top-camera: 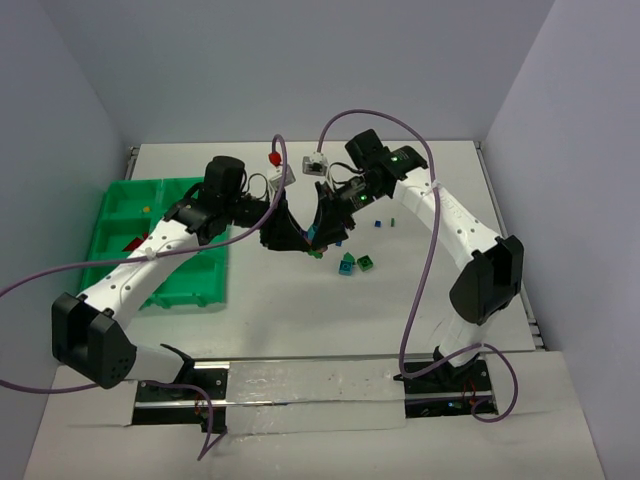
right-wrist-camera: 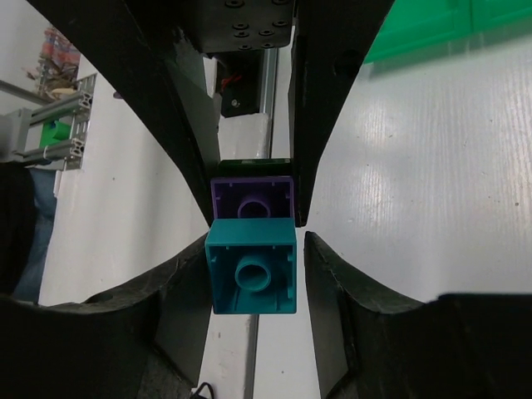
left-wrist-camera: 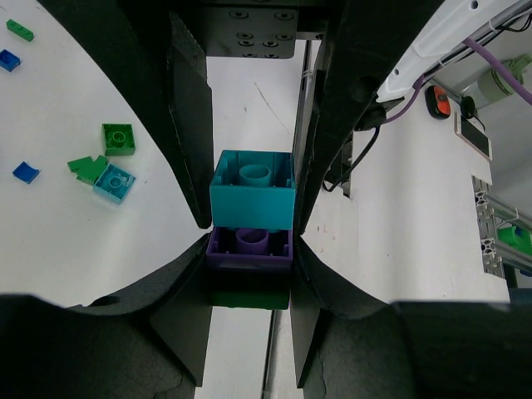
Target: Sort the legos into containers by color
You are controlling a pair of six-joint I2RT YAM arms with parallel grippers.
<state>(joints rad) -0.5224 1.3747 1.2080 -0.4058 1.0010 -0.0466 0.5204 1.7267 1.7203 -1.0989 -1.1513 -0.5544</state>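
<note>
Both grippers meet above the table's middle over one stack of legos. My left gripper is shut on the purple brick, and a green brick is stuck under it. The teal brick sits on the purple one's other end, between the fingers of my right gripper. One right finger touches the teal brick. A thin gap shows at the other finger, so the jaws are open. In the top view the left gripper and right gripper face each other tip to tip. The containers are bins of a green tray at the left.
Loose legos lie right of the grippers: a teal brick, a green brick and small pieces. A red piece lies in the tray. A small white camera is mounted on each gripper. Purple cables loop over both arms.
</note>
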